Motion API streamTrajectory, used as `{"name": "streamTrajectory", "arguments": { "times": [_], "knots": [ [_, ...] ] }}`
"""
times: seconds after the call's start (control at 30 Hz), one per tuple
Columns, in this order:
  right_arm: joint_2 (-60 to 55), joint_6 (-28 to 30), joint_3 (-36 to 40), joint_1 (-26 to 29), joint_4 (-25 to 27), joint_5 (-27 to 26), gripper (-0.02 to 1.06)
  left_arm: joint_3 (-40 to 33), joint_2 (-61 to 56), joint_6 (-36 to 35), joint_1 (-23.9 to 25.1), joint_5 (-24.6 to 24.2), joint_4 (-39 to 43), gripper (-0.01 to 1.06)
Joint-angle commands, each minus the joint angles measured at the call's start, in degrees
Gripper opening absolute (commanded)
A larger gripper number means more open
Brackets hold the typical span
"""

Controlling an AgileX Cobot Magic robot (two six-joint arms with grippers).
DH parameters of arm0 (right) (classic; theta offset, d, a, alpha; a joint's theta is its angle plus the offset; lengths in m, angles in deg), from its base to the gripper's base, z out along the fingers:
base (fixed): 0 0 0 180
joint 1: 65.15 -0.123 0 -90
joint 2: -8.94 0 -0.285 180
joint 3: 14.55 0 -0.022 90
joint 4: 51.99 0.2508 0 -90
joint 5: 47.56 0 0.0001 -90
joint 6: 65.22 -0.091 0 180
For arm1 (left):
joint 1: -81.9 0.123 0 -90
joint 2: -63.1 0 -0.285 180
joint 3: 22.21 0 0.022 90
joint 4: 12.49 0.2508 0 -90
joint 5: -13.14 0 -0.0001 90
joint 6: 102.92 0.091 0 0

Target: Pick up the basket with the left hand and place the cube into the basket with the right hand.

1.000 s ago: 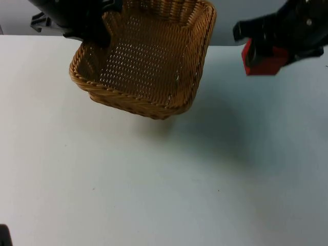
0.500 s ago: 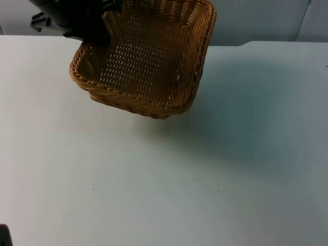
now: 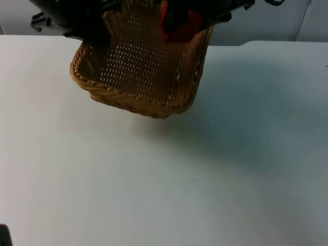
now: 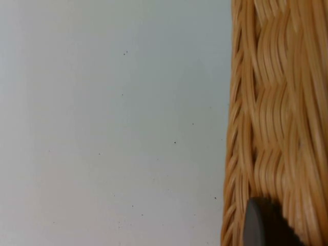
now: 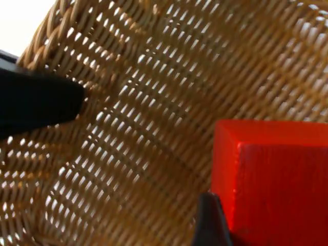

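The woven wicker basket [image 3: 143,66] hangs tilted above the table at the back left, and my left gripper [image 3: 95,32] is shut on its left rim. Seen from the left wrist, the basket wall [image 4: 277,113] runs beside one black fingertip [image 4: 264,223]. My right gripper [image 3: 177,23] is over the basket's far side, shut on the red cube [image 3: 179,25]. From the right wrist, the red cube [image 5: 277,179] sits against a black fingertip [image 5: 210,225], with the basket's woven inside [image 5: 154,102] close behind it and the left gripper [image 5: 36,102] at the rim.
The white table [image 3: 164,179] stretches out below and in front of the basket, which casts a shadow to its right. The grey partition wall [image 3: 266,20] stands at the back.
The right gripper with the red cube has moved from the right side, out of the picture for a moment, to above the basket's far side. The basket has stayed put.
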Motion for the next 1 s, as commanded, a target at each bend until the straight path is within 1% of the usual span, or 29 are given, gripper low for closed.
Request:
{"name": "streamTrajectory", "arguments": {
  "times": [0.0, 0.07, 0.13, 0.17, 0.2, 0.27, 0.33, 0.37, 0.43, 0.5, 0.53, 0.6, 0.63, 0.67, 0.7, 0.73, 0.77, 0.8, 0.83, 0.87, 0.9, 0.93, 0.97],
  "knots": [
    [-2.05, 1.04, -3.97, -0.1, 1.33, 0.87, 0.01, 0.62, -1.09, -0.11, 0.09, 1.04, -1.81, 0.0],
    [-2.79, 1.04, -4.71, -0.21, 1.35, 1.24, 0.02, 0.62, -1.09, -0.11, 0.09, 1.04, -1.81, 0.0],
    [-4.16, 1.04, -6.57, -0.21, 1.35, 2.79, 0.08, 0.62, -1.09, -0.11, 0.09, 1.16, -1.81, 0.0],
    [-4.76, 1.75, -7.04, -0.21, 1.35, 3.69, 0.13, 0.62, -1.09, -0.11, 0.09, 1.16, -1.81, 0.0],
    [-4.76, 1.75, -7.04, -0.21, 1.35, 3.69, 0.13, 0.62, -1.09, -0.11, 0.09, 1.16, -1.81, 0.0],
    [-5.33, 3.37, -7.57, -0.21, 1.35, 4.81, 0.32, 0.62, -1.09, -0.11, 0.09, 1.16, -1.96, 0.0],
    [-5.33, 3.52, -7.57, -0.21, 1.24, 4.9, 0.5, 0.62, -1.09, -0.11, 0.09, 1.16, -1.96, 0.0],
    [-5.33, 3.52, -7.57, -0.21, 1.24, 4.9, 0.5, 0.62, -1.09, -0.11, 0.09, 1.16, -1.96, 0.0],
    [-5.33, 3.91, -7.57, -0.21, 1.24, 4.69, 0.68, 0.62, -1.09, -0.11, 0.09, 1.16, -1.96, 0.0],
    [-5.33, 4.02, -7.57, -0.07, 1.24, 4.29, 0.8, 0.62, -1.09, -0.11, 0.09, 1.16, -1.96, 0.0],
    [-5.33, 4.02, -7.57, -0.07, 1.24, 4.29, 0.8, 0.62, -1.09, -0.11, 0.09, 1.16, -1.96, 0.0],
    [-4.56, 5.62, -9.1, 0.06, 0.59, 3.87, 0.88, 0.62, -1.09, -0.11, 0.09, 1.16, -1.96, 0.0],
    [-4.11, 5.62, -10.79, 0.06, -0.47, 4.22, 0.88, 0.62, -1.09, -0.11, 0.09, 1.29, -1.95, 0.0],
    [-4.11, 5.62, -10.79, 0.06, -0.47, 4.22, 0.88, 0.62, -1.09, -0.11, 0.09, 1.29, -1.95, 0.0],
    [-3.75, 5.62, -13.01, 0.06, -1.32, 4.94, 0.88, 0.62, -1.09, -0.11, 0.09, 1.29, -1.95, 0.0],
    [-3.08, 5.62, -15.62, 0.06, -2.88, 5.8, 0.87, 0.62, -1.09, -0.11, 0.09, 1.29, -1.95, 0.0],
    [-2.43, 5.37, -18.11, 0.06, -5.53, 6.93, 0.85, 0.62, -1.09, -0.11, 0.09, 1.29, -1.95, 0.0],
    [-1.9, 4.78, -21.39, 0.06, -8.54, 8.75, 0.79, 0.62, -1.09, -0.11, 0.09, 1.29, -1.95, 0.0],
    [-1.9, 4.78, -21.39, 0.06, -8.54, 8.75, 0.79, 0.62, -1.09, -0.11, 0.09, 1.29, -1.95, 0.0],
    [-1.45, 3.53, -24.91, 0.06, -13.26, 11.11, 0.7, 0.62, -1.09, -0.11, 0.09, 1.29, -1.95, 0.0],
    [-1.19, 1.75, -27.87, 0.06, -19.28, 13.94, 0.58, 0.62, -1.09, -0.11, 0.09, 1.29, -1.95, 0.0],
    [-1.18, -2.63, -33.13, 0.17, -28.32, 17.91, 0.39, 0.62, -1.09, -0.11, 0.09, 1.29, -1.95, 0.0],
    [-1.02, -4.73, -34.45, 0.43, -30.73, 18.8, 0.31, 0.62, -1.09, -0.11, 0.09, 1.29, -1.95, 0.0]
  ]
}}
